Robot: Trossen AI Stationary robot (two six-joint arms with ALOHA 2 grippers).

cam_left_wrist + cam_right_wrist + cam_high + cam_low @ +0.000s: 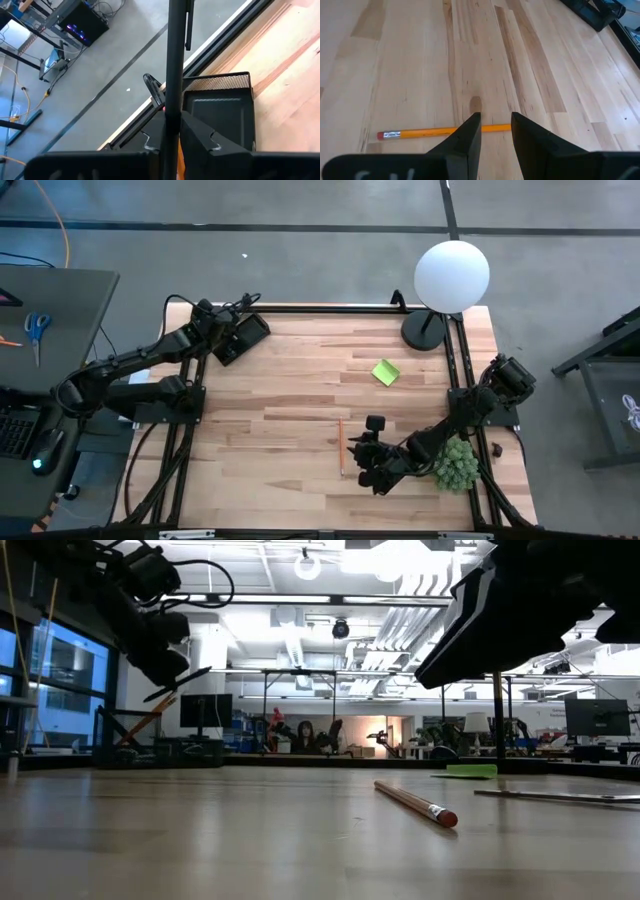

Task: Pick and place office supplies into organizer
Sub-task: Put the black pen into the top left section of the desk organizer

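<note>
Organizer (243, 337) sits at the table's (290, 400) far left corner; left gripper (172, 127) above it pinches a slanting pen (176, 60); right gripper (495, 131) open, hovering beside the pencil (427, 132) mid-table.

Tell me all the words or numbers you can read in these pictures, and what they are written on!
There are none I can read.
The orange pencil shows no print.
The lime-green sticky-note pad looks blank.
The black pen in the left gripper and the organizer show no label.
The screens far behind the table are too small to read.
</note>
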